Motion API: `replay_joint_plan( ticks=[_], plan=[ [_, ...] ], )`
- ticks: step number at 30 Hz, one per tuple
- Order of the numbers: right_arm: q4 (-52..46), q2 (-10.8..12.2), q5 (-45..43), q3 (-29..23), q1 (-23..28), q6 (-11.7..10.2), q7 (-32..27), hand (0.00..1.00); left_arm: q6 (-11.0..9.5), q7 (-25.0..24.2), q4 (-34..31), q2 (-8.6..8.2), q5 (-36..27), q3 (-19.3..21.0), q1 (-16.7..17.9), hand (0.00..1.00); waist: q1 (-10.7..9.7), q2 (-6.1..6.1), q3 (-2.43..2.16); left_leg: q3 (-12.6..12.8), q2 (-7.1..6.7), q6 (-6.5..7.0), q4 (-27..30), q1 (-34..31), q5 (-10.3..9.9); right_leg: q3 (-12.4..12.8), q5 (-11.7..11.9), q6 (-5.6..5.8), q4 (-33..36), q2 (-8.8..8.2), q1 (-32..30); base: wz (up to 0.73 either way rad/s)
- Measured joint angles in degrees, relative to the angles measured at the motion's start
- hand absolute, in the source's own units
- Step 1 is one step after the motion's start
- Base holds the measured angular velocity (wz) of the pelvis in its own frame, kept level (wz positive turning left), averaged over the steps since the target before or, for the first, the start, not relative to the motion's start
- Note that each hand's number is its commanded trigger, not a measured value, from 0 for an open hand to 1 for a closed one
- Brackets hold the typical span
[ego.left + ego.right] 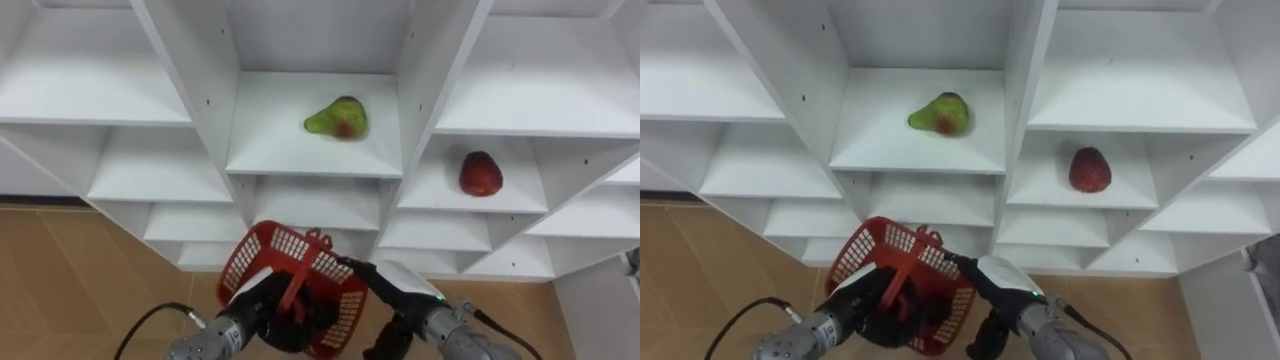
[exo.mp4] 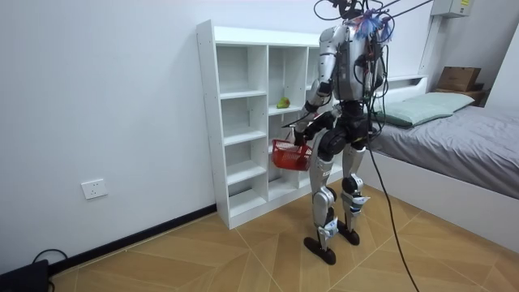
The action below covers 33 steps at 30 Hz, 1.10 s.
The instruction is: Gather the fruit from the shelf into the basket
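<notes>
Nearest: left hand, fingers curled round the handle of the red basket, which hangs tilted and looks empty. Right hand just beside its rim; looks open, how wide the fingers spread can't be told. Pear on the closet's middle shelf, red fruit one compartment right, lower. Risks: a clumsy reach nudges the pear off the shelf edge; the tilted basket spills whatever is dropped in
</notes>
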Motion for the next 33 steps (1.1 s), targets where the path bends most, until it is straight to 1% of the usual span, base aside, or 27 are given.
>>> replay_joint_plan(
  ticks=[2, 5, 7, 10, 13, 16, 18, 20, 25, 30, 33],
  plan=[
    [-1.8, -0.6, 0.0, -0.2, 0.1, 0.0, 0.1, 0.00, 0.1, 0.2, 0.6, 0.34, 0.0, 1.3, 1.1, 1.00, 0.0, -0.32, -0.03, 0.0, -0.05, 0.00, -0.1, 0.7, 0.0, 0.2, 0.0, 0.03, 0.0, 0.01, 0.6, 0.00],
    [-3.9, -0.6, 0.5, -1.4, 0.8, 0.0, 0.2, 0.00, 0.1, 0.7, 1.5, 0.37, 0.0, 2.9, 2.5, 1.00, 0.1, -0.55, -0.11, 0.0, -0.07, 0.00, -0.4, 1.7, 0.0, 0.2, -0.1, 0.08, -0.1, 0.02, 1.5, 0.00],
    [-6.4, -0.7, 1.2, -2.3, 1.8, 0.5, 0.2, 0.00, 0.2, 2.2, 1.6, 0.25, -0.1, 4.9, 4.3, 1.00, 0.1, -0.84, -0.35, 0.0, -0.08, 0.00, -0.7, 2.1, 0.0, 0.3, -0.1, 0.08, -0.2, 0.06, 1.9, 0.00],
    [-10.2, -0.6, 1.5, -3.6, 4.2, 1.0, 0.2, 0.00, 0.3, 3.7, 2.1, 0.34, -0.1, 6.9, 5.9, 1.00, 0.1, -1.06, -0.47, 0.0, -0.13, -0.02, -0.9, 3.3, 0.0, 0.2, -0.1, 0.12, -0.9, 0.12, 3.5, 0.03],
    [-12.2, -0.8, 1.5, -4.8, 5.1, 1.2, 0.2, 0.00, 0.4, 4.4, 3.8, 0.36, 0.0, 8.8, 6.8, 1.00, 0.1, -1.18, -0.53, 0.0, -0.23, -0.02, -2.0, 5.2, 0.0, 0.3, -0.2, 0.22, -1.2, 0.13, 4.9, 0.00],
    [-12.4, -0.7, 1.5, -7.0, 5.6, 1.3, 0.2, 0.00, 0.5, 4.4, 5.0, 0.29, 0.0, 10.3, 7.5, 1.00, 0.1, -1.45, -0.68, -0.1, -0.27, -0.02, -2.6, 6.5, 0.0, 0.3, -0.1, 0.29, -1.9, 0.21, 6.3, 0.00],
    [-14.4, -0.6, 1.4, -8.2, 6.3, 1.3, 0.2, 0.00, 0.5, 4.4, 6.8, -0.05, 0.0, 11.8, 7.6, 1.00, 0.4, -1.59, -0.60, -0.1, -0.27, -0.02, -2.9, 7.1, 0.0, 0.3, -0.2, 0.33, -1.9, 0.22, 6.8, -0.02],
    [-17.8, -0.8, 1.7, -8.9, 6.5, 1.4, 0.2, 0.00, 0.6, 4.5, 7.3, -0.17, -0.1, 13.1, 8.2, 1.00, 0.3, -1.80, -0.50, 0.1, -0.29, -0.03, -3.1, 7.2, 0.0, 0.5, -0.2, 0.34, -1.9, 0.22, 6.7, -0.04],
    [-24.2, -0.8, 1.6, -9.0, 6.2, 1.4, 0.3, 0.00, 0.6, 5.1, 8.5, -0.57, -0.1, 13.3, 8.3, 1.00, 1.3, -2.26, -0.42, 0.7, -0.33, -0.02, -3.9, 8.5, 0.0, 1.2, -0.2, 0.43, -1.9, 0.25, 7.2, -0.07],
    [-29.0, -0.8, 1.4, -9.7, 6.3, 1.4, 0.3, 0.00, 0.7, 5.3, 9.8, -0.57, -0.1, 13.5, 8.3, 1.00, 1.4, -2.29, -0.34, 0.7, -0.35, -0.01, -4.2, 9.1, 0.0, 1.3, -0.3, 0.54, -1.9, 0.26, 7.7, 0.00],
    [-31.9, -1.0, 1.3, -9.7, 6.3, 1.4, 0.3, 0.00, 1.0, 5.3, 12.1, -0.83, -0.1, 14.4, 7.9, 1.00, 1.4, -2.31, -0.33, 0.6, -0.33, -0.02, -4.2, 9.1, 0.0, 1.3, -0.3, 0.53, -1.9, 0.29, 7.7, 0.00]
  ],
)
